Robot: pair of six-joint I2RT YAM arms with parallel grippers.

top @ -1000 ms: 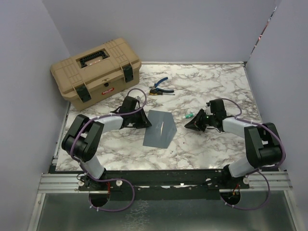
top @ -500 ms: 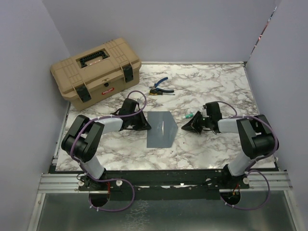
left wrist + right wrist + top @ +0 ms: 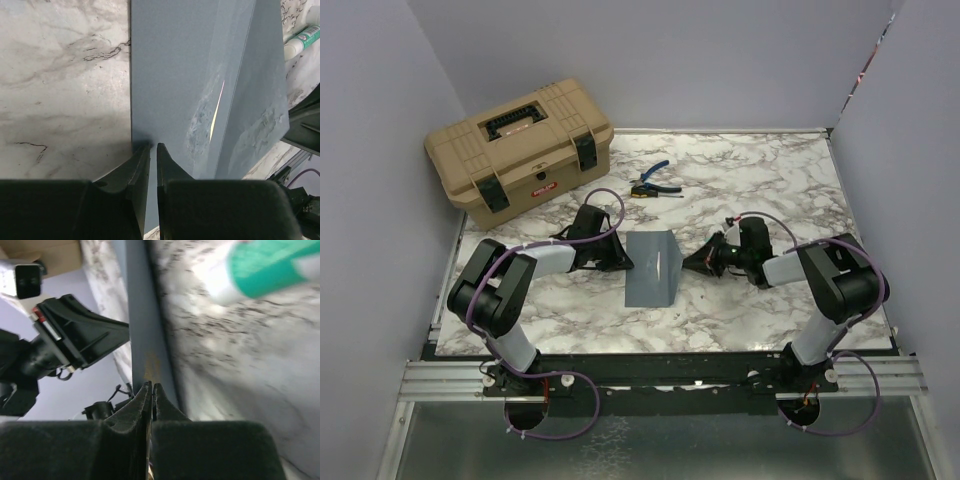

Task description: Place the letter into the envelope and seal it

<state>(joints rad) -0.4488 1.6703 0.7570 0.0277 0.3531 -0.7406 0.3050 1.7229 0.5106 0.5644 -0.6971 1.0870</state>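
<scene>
Over the last second the right gripper (image 3: 690, 264) had slid leftward through the middle of the top view, from well right of the envelope (image 3: 650, 270) up to its right edge. Its jaws had drawn in, and the right wrist view showed them together, pushing against that thin blue-grey edge. The left gripper (image 3: 153, 148) had barely shifted at the envelope's left edge, yet its jaws had narrowed too, and its own view showed them almost together with their tips pressing down on the paper near its left rim. The envelope, at the centre of the top view, had come to look narrower, its right part tilted up along a crease. No cream sheet lay apart on the worktop (image 3: 770, 180). Only a thin pale-yellow sliver, probably the letter (image 3: 217, 107), showed in a slit right of centre in the left wrist view, so the insertion looked done or nearly so. With the left side held down and the right flap being pushed over, what remained was likely the closing and sealing. The worktop was white marble-patterned with grey veins. A closed tan toolbox (image 3: 520, 150) sat at upper left, blue-handled pliers (image 3: 650, 181) at upper centre, and a green-and-white glue stick (image 3: 304, 38) just beside the envelope's right side. Pale lilac walls (image 3: 670, 60) enclosed three sides, and an aluminium rail (image 3: 670, 378) ran along the bottom under the arm bases.
</scene>
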